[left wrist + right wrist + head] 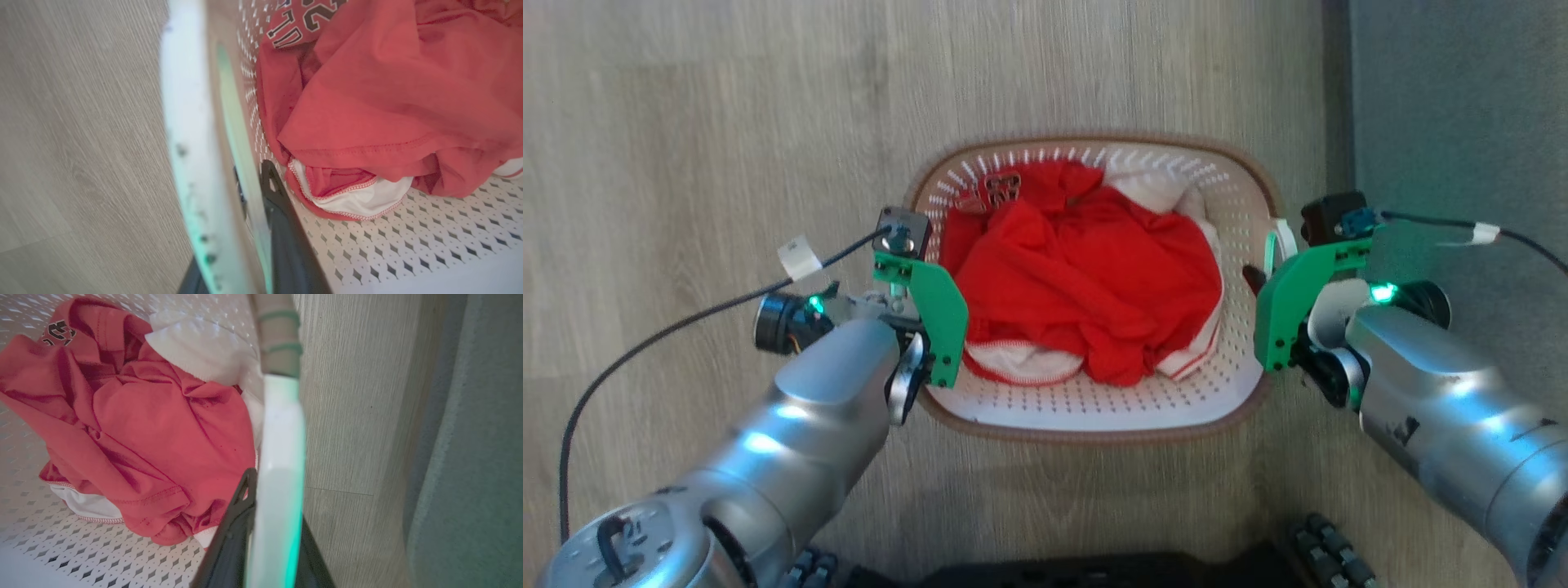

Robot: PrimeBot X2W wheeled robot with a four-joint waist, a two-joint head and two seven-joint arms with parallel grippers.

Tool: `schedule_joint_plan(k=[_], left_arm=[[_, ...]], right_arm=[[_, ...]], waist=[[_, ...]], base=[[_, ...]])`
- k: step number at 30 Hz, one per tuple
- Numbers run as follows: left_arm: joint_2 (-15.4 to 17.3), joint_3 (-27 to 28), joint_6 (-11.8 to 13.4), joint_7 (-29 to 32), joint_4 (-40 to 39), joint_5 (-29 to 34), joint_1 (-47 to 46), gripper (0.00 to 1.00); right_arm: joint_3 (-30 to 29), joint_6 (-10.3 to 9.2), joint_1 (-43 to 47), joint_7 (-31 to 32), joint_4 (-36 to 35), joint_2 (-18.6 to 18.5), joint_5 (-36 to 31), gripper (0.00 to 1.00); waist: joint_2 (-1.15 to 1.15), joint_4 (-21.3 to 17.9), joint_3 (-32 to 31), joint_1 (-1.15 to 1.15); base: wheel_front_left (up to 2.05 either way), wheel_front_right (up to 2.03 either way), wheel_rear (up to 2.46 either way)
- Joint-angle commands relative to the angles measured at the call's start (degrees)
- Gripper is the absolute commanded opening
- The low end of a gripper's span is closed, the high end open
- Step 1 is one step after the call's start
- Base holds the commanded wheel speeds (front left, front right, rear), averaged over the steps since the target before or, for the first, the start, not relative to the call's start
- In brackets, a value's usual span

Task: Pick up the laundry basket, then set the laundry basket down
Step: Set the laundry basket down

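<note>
The laundry basket (pixel 1094 408), cream-white and perforated with a brown rim, is centred in the head view and holds red and white clothes (pixel 1086 278). My left gripper (pixel 920 314) is at its left side. In the left wrist view that gripper (pixel 239 245) is shut on the white left handle (pixel 184 122), with one dark finger (pixel 282 228) inside the basket wall. My right gripper (pixel 1262 282) is at the right side. In the right wrist view it (pixel 278 543) is shut on the white right handle (pixel 282 449), one finger (pixel 233 526) inside. I cannot tell whether the basket touches the floor.
A wood-look floor (pixel 686 122) surrounds the basket. A grey carpet or mat (pixel 1462 122) lies along the right, close to my right arm. Black cables (pixel 645 343) trail from both wrists. The robot's dark base (pixel 1094 572) is at the bottom edge.
</note>
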Motion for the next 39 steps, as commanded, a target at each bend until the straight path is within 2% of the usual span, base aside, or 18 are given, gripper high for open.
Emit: schedule_joint_plan(k=[1, 8, 15, 29, 38, 39], left_arm=[[-0.8, -0.04, 0.05, -0.02, -1.79, 1.93, -0.64, 0.0], [-0.8, -0.07, 2.05, -3.6, -2.69, 2.48, -2.48, 0.0], [-0.8, -0.08, 2.82, -4.72, -3.74, 2.65, -3.8, 0.0], [-0.8, -0.09, 3.61, -6.02, -4.29, 2.08, -6.04, 0.0], [-0.8, -0.09, 4.97, -5.52, -4.59, 1.5, -6.75, 0.0], [-0.8, -0.09, 5.31, -5.5, -4.67, 1.43, -6.79, 0.0]], right_arm=[[0.56, 0.95, 0.14, -1.93, -2.3, 2.8, -0.9, 0.0], [0.59, 0.95, -2.3, -6.17, -2.41, 2.99, -1.23, 0.0], [0.61, 0.95, -4.68, -8.66, -1.9, 2.69, -2.19, 0.0], [0.62, 0.95, -6.94, -9.71, -1.44, 2.41, -1.65, 0.0], [0.62, 0.95, -7.58, -9.51, -1.54, 1.8, -1.08, 0.0], [0.62, 0.95, -7.63, -9.48, -1.39, 1.72, -1.1, 0.28]], waist=[[0.0, -0.89, 3.36, -0.01], [0.0, -0.68, 7.92, -0.01], [0.0, -0.28, 10.63, -0.01], [0.0, -0.41, 14.34, -0.01], [0.0, 0.02, 15.53, -0.01], [0.0, 0.12, 15.56, -0.01]], base=[[0.0, 0.0, 0.0], [0.0, 0.0, 0.0], [0.0, 0.0, 0.0], [0.0, 0.0, 0.0], [0.0, 0.0, 0.0], [0.0, 0.0, 0.0]])
